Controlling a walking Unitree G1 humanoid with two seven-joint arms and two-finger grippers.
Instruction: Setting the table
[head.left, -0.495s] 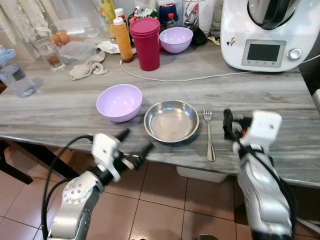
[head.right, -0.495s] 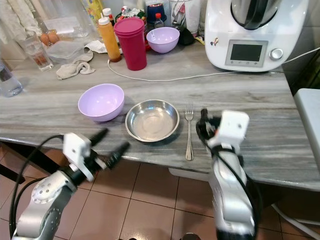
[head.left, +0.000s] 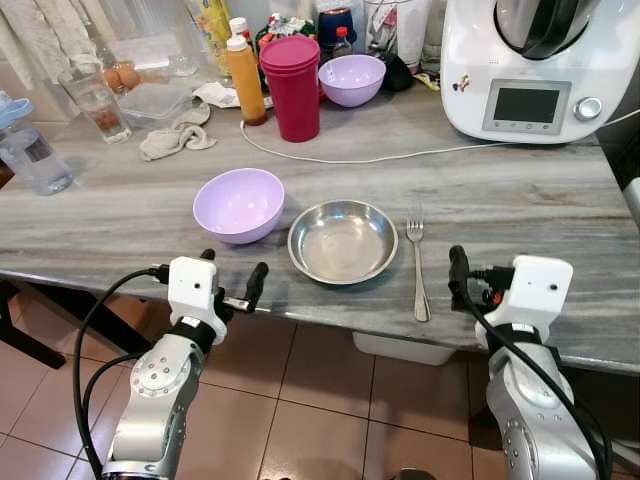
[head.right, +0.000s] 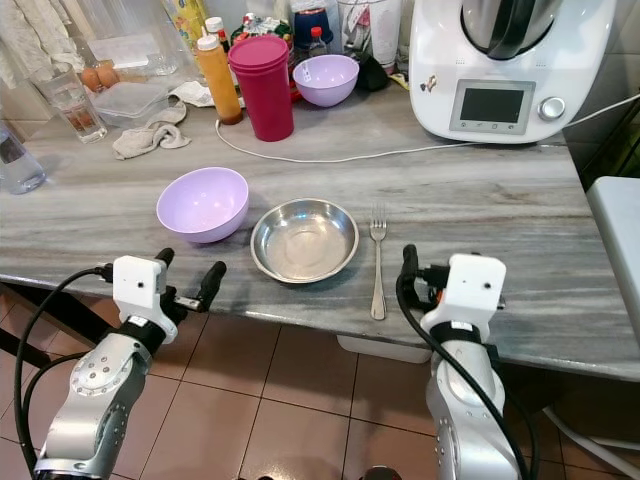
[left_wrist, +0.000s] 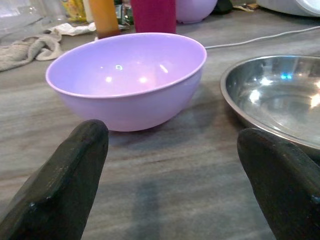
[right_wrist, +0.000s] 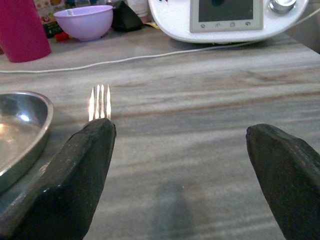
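Note:
A lilac bowl (head.left: 238, 203) stands on the grey table (head.left: 520, 205), and a shallow steel bowl (head.left: 343, 241) sits just to its right. A fork (head.left: 417, 260) lies right of the steel bowl, tines pointing away from me. My left gripper (head.left: 233, 265) is open at the table's front edge, just short of the lilac bowl (left_wrist: 127, 75), which sits past its left fingertip with the steel bowl (left_wrist: 280, 95) past its right. My right gripper (right_wrist: 180, 130) is open and empty, low over the front edge, just right of the fork (right_wrist: 99, 100).
At the back stand a magenta tumbler stack (head.left: 292, 85), an orange sauce bottle (head.left: 245, 78), a second lilac bowl (head.left: 352, 78) and a white kitchen appliance (head.left: 525, 65). A white cable (head.left: 400, 155) crosses the table. A cloth (head.left: 175, 135), a glass (head.left: 98, 103) and a water bottle (head.left: 30, 155) are at left.
My left gripper has swung left and up to the table edge in front of the lilac bowl. My right gripper has drawn back toward the front edge. Bowls and fork are unmoved.

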